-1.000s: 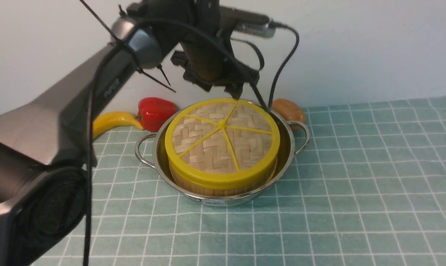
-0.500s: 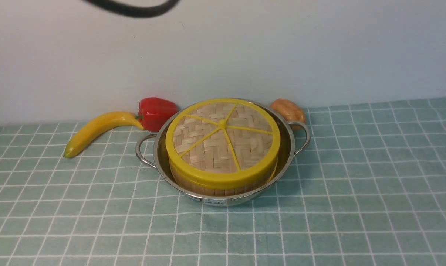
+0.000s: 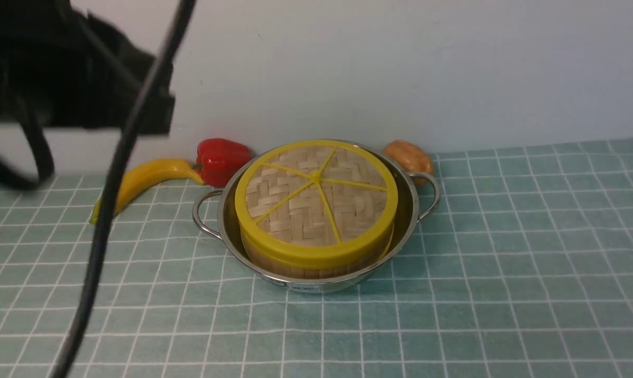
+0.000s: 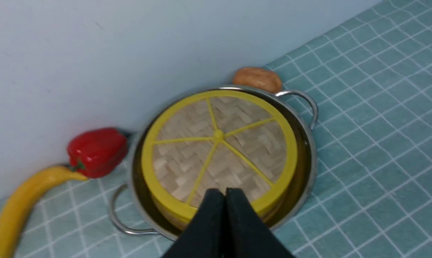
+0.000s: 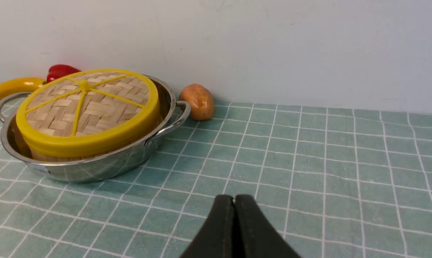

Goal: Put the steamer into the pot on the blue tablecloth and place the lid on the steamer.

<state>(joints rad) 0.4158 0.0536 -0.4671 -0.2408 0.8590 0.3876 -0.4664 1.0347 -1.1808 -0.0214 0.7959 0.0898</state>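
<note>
The blue tablecloth [image 3: 505, 262] covers the bench from the near edge to the wall [image 3: 400, 68]. Nearest, the right tool [image 5: 234, 200] hangs high over bare cloth to the right of the pot, jaws pressed together on nothing; only the right wrist view shows it. The left tool [image 4: 225, 195] is also closed and empty, raised high to the left of the pot and clear of it; only the left wrist view shows its tips. In the front view that arm is only a blurred dark mass [image 3: 75, 79] at the upper left, with a black cable [image 3: 112, 210] falling across the cloth.

The pot [image 3: 408, 210] stands on the cloth around the middle, one loop handle to the left and one to the right. The steamer [image 3: 306, 270] sits inside it, its bamboo wall showing as a narrow band in the front and right wrist views. The lid [image 3: 306, 210] lies flat on the steamer, hiding what is in the basket.

Farthest, along the wall, a banana [image 3: 148, 176] and a red pepper [image 3: 221, 157] lie left of the pot, touching each other, and a brown potato [image 3: 408, 155] lies just beside the right handle.
</note>
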